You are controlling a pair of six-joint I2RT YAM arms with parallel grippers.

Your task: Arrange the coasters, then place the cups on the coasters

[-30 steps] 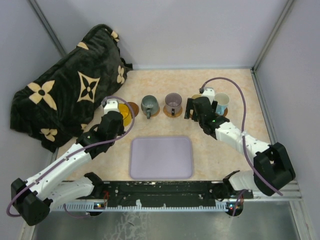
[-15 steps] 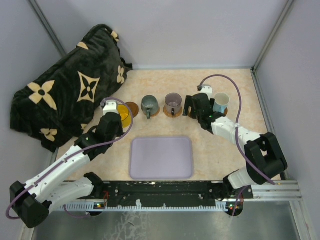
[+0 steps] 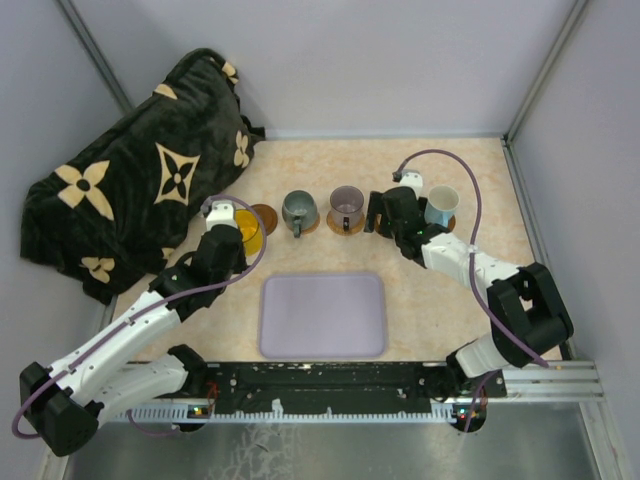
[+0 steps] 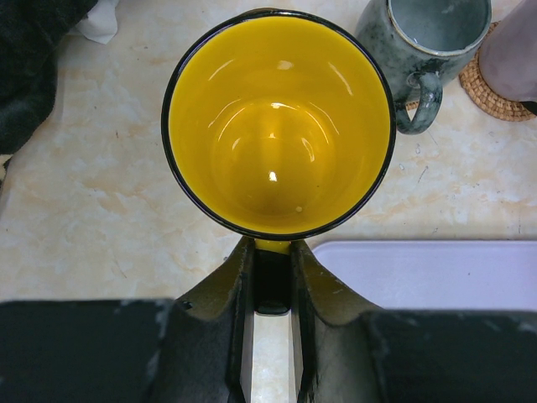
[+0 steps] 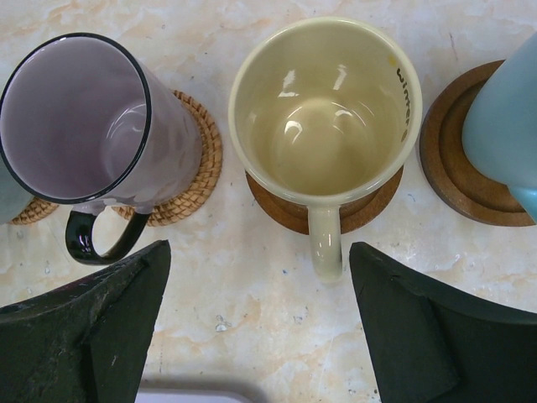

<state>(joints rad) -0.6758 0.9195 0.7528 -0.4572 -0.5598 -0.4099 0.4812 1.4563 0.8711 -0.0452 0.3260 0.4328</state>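
My left gripper (image 4: 273, 252) is shut on the handle of the yellow cup (image 4: 277, 126), which is upright just left of an uncovered brown coaster (image 3: 267, 215). To the right, the grey-green cup (image 3: 298, 210) and the purple cup (image 5: 80, 117) each stand on a coaster; the purple one's is woven (image 5: 197, 168). The cream cup (image 5: 325, 109) sits on a brown coaster (image 5: 277, 207). My right gripper (image 5: 258, 252) is open just in front of it, the cup's handle between the fingers and untouched. The light blue cup (image 5: 508, 109) rests on a dark coaster (image 5: 449, 159).
A lavender tray (image 3: 322, 315) lies near the front centre, close below both grippers. A black blanket with tan flower shapes (image 3: 140, 190) is heaped at the far left, right beside the left arm. Grey walls close in the back and sides.
The right gripper has moved a little left and down and now sits over the cream cup, still open. The left gripper with the yellow cup has hardly moved.
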